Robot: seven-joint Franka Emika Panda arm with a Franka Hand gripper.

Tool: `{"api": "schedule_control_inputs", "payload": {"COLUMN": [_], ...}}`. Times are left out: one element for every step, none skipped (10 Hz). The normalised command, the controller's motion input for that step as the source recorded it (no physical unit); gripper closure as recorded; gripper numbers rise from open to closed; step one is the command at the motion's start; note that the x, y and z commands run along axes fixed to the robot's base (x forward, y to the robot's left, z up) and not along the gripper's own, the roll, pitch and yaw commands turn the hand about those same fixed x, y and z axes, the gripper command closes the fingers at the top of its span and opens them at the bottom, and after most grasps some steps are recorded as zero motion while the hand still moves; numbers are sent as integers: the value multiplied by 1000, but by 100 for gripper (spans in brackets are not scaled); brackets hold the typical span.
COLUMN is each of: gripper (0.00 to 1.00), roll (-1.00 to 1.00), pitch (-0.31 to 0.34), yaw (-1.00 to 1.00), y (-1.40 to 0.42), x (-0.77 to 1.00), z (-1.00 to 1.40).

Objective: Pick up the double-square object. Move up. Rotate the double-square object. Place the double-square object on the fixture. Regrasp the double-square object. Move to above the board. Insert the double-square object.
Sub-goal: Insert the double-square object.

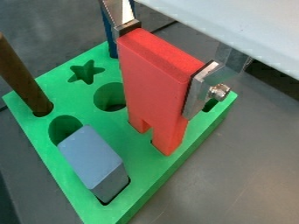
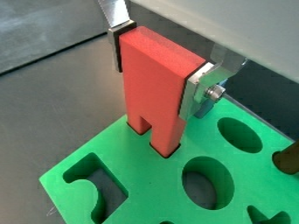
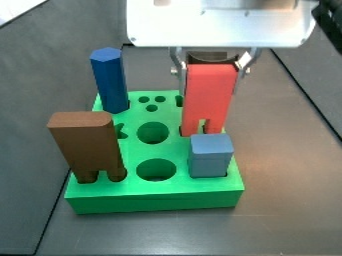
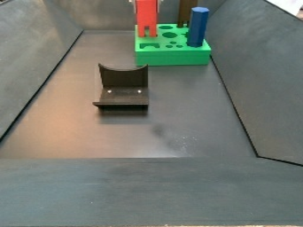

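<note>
Nearest the lens in a wrist view, a grey-blue cube [image 1: 96,162] is seen sunk into a hole of the green board [image 1: 176,166]. Behind it the red double-square object [image 1: 160,87] stands upright, its lower end split by a groove into two legs that enter a cut-out. It is clamped between the silver fingers [image 1: 201,87] of the gripper [image 1: 158,59], whose jaws are closed only as far as the block's width. A star-shaped hole [image 1: 84,73] and a round hole [image 1: 107,96] are left open nearby.

From the opposite wrist camera, the red block [image 2: 158,87] is shown as a block with a groove splitting its lower end into two legs, held at its upper part, its foot resting in the board [image 2: 105,166].

In a side view, a brown block [image 3: 87,147] and a blue prism [image 3: 110,80] are seen standing in the board [image 3: 160,195] beside the red piece [image 3: 207,95].

In a side view from farther off, the dark fixture [image 4: 120,89] sits alone on the floor, well apart from the board [image 4: 174,49].
</note>
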Motion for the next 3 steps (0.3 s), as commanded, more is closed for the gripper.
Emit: {"api": "schedule_control_inputs", "payload": {"gripper": [100, 100, 100], "roll": [-53, -77, 0], "pitch": [-27, -44, 0], "yaw": [-100, -17, 0], "y": [0, 11, 0], "x": [0, 0, 0], "z": [-160, -6, 0]}}
